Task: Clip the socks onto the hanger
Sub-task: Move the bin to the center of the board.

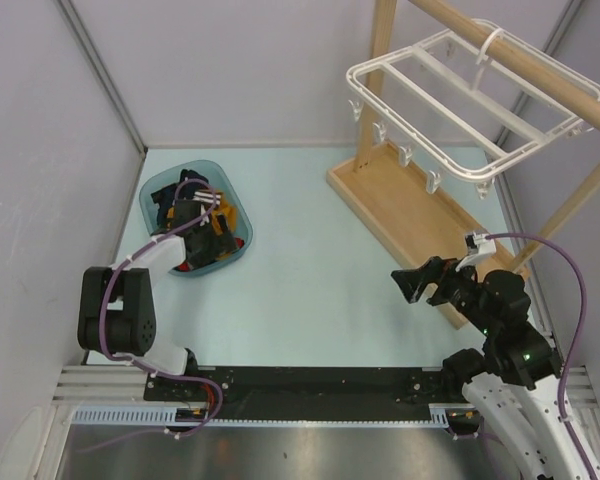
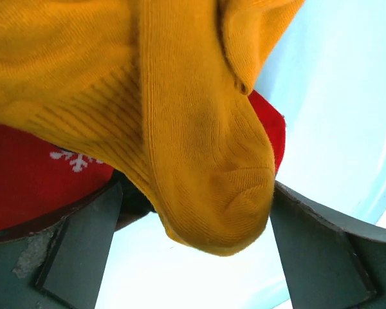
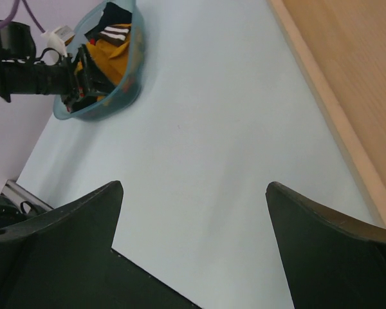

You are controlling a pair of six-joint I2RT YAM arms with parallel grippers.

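Observation:
Mustard-yellow socks (image 1: 223, 226) lie heaped with other socks in a blue tub (image 1: 195, 167) at the table's left. My left gripper (image 1: 212, 205) reaches down into that tub. In the left wrist view its jaws stand wide and the toe of one yellow sock (image 2: 206, 193) hangs between the fingers (image 2: 83, 251), touching neither pad. The white hanger (image 1: 450, 90) hangs by its hook from the wooden rod at the upper right, small clips (image 1: 405, 153) dangling below. My right gripper (image 1: 420, 280) hovers open over bare table (image 3: 199, 129), nothing between its fingers.
A red sock (image 2: 26, 180) with a white snowflake lies under the yellow ones, with dark striped socks (image 3: 116, 32) beside them. The wooden rack's base (image 1: 420, 210) and rod (image 1: 520, 55) fill the right side. Grey walls close in left and back.

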